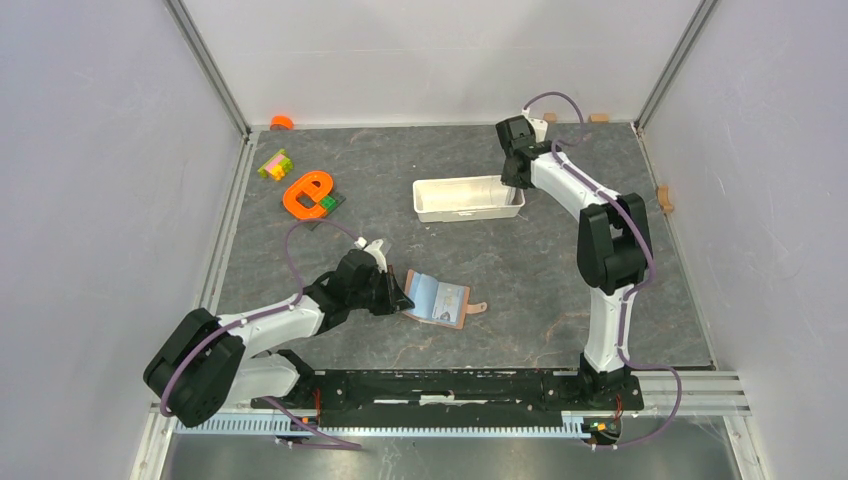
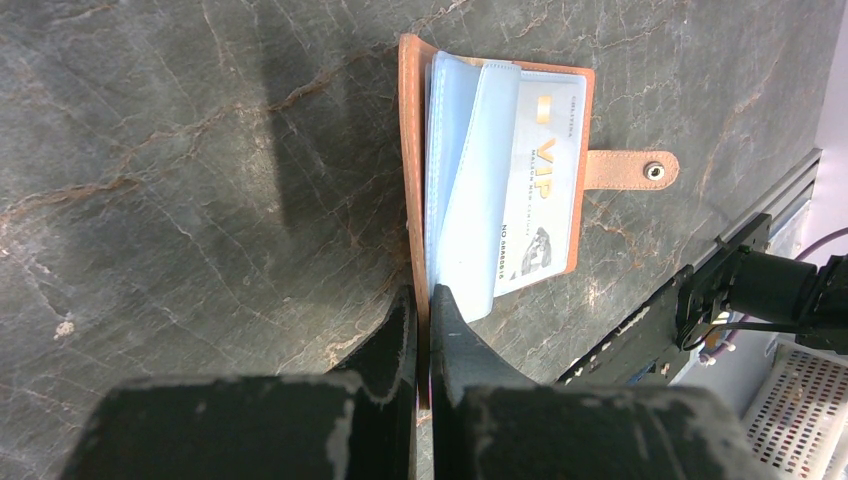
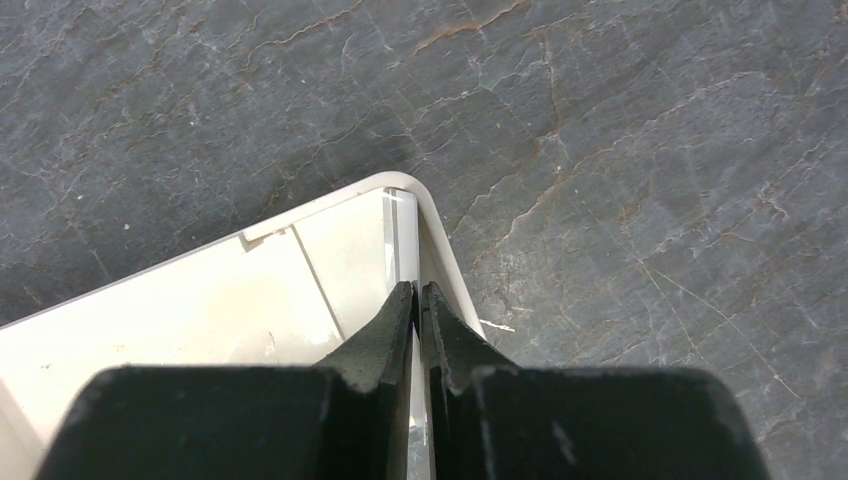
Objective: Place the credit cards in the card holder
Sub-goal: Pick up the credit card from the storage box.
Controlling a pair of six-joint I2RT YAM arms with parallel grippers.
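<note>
The brown card holder (image 1: pixel 437 299) lies open on the dark table with its snap strap (image 2: pixel 653 171) out to the right. A pale blue credit card (image 2: pixel 545 190) printed VIP sits in its clear sleeves. My left gripper (image 2: pixel 425 292) is shut on the near edge of the holder's brown cover (image 2: pixel 410 150); from above, the left gripper (image 1: pixel 403 300) sits at the holder's left side. My right gripper (image 3: pixel 416 287) is inside the right end of the white tray (image 3: pixel 440 250), shut on a thin pale credit card (image 3: pixel 400 235) seen edge-on beside the end wall. From above, the right gripper (image 1: pixel 513 185) hides only part of that card.
The white tray (image 1: pixel 450 208) stands at the back centre. An orange ring-shaped piece (image 1: pixel 308 192), coloured blocks (image 1: pixel 275 164) and a small orange object (image 1: pixel 281 122) lie at the back left. Grey walls close in three sides.
</note>
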